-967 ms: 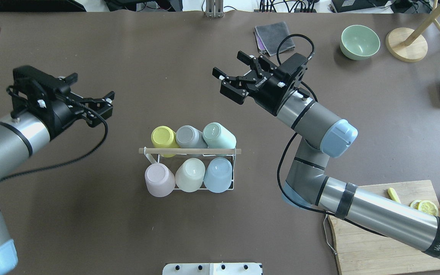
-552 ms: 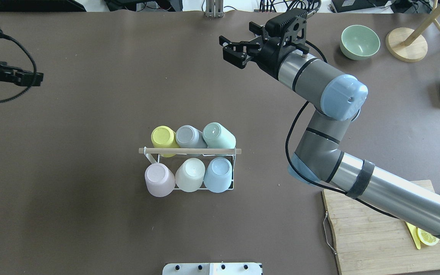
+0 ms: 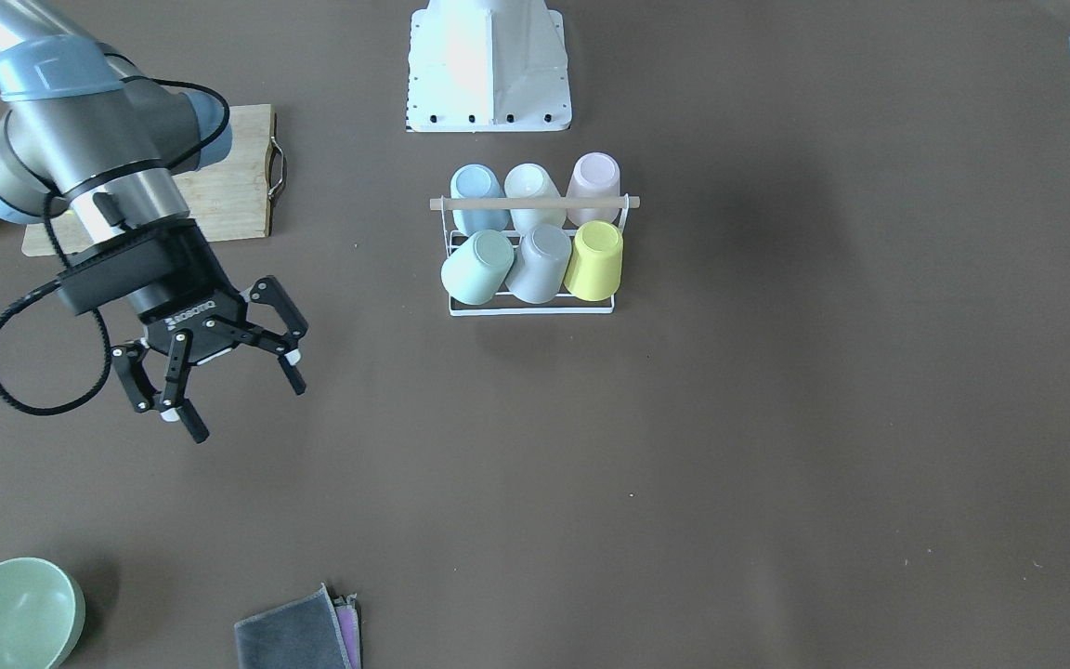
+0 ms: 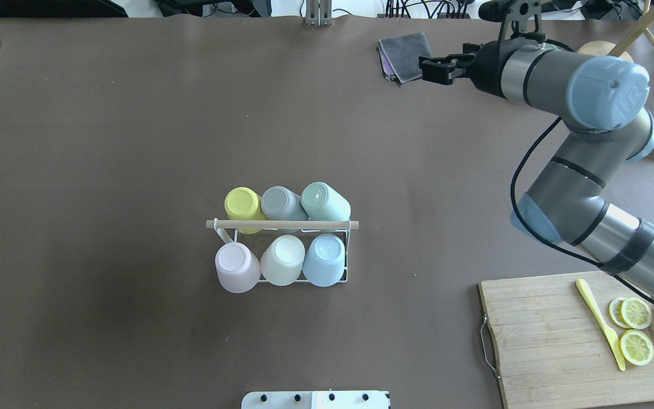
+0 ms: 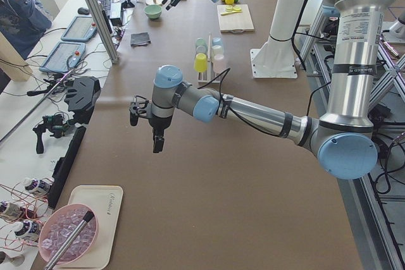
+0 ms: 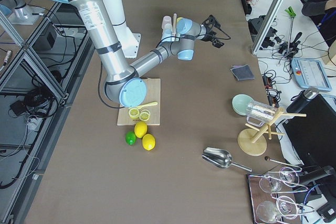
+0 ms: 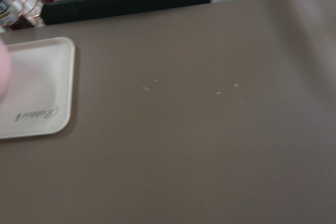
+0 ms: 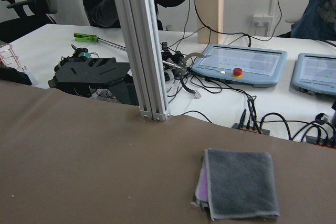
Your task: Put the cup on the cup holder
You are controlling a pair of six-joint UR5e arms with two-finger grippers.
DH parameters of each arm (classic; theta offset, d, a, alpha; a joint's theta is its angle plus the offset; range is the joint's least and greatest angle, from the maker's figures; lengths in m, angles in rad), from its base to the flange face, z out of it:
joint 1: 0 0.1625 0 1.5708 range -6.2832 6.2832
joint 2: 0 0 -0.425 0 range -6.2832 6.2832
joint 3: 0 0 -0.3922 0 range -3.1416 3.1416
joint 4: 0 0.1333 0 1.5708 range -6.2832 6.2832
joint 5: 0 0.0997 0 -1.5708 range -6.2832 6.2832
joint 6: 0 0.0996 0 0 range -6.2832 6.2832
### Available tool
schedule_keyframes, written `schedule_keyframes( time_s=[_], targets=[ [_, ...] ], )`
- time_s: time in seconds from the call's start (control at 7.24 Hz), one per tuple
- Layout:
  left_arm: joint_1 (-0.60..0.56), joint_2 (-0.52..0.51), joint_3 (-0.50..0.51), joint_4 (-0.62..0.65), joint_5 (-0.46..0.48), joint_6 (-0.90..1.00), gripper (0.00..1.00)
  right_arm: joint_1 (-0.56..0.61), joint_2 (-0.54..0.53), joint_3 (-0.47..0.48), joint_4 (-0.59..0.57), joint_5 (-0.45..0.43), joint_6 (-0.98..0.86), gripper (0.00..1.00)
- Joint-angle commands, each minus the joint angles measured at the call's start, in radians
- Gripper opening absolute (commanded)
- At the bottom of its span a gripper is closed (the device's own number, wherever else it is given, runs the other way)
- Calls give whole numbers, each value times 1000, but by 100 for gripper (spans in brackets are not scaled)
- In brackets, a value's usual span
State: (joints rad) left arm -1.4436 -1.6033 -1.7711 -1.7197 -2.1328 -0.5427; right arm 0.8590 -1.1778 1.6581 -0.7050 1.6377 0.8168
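White lettering (image 3: 189, 312) on the black body of the right pincer (image 3: 248, 412) reads "ROBOTIQ", seen in the front-facing view. The white tray (image 7: 31, 72) on the tabletop carries a cursive wordmark (image 7: 37, 113), upside down in the left wrist view and not legible. Vertical print on the left arm's upright tube (image 5: 355, 49) is too small to read.

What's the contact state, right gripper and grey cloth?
Apart. Front-facing view: right gripper sits well clear of the grey cloth, bare table between them.

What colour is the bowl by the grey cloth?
Pale green; the bowl shows best in the front-facing view.
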Motion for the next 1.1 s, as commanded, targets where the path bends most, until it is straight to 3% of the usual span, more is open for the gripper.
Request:
schedule_keyframes(
  time_s=[0.0,0.28,0.55,0.69,0.97],
  targets=[
    [-173,16,91,121,-83,345,97,78,-40,38,-216,119,18,100],
    [-331,37,252,121,-168,671,97,78,-52,125,-412,126,45,100],
    [-359,51,275,114,-231,797,97,92,-156,280,-583,265,76,100],
    [-359,52,286,109,-302,791,97,95,-189,273,-618,271,65,100],
    [-359,75,303,109,-309,784,98,100,-251,197,-625,280,19,100]
  ],
)
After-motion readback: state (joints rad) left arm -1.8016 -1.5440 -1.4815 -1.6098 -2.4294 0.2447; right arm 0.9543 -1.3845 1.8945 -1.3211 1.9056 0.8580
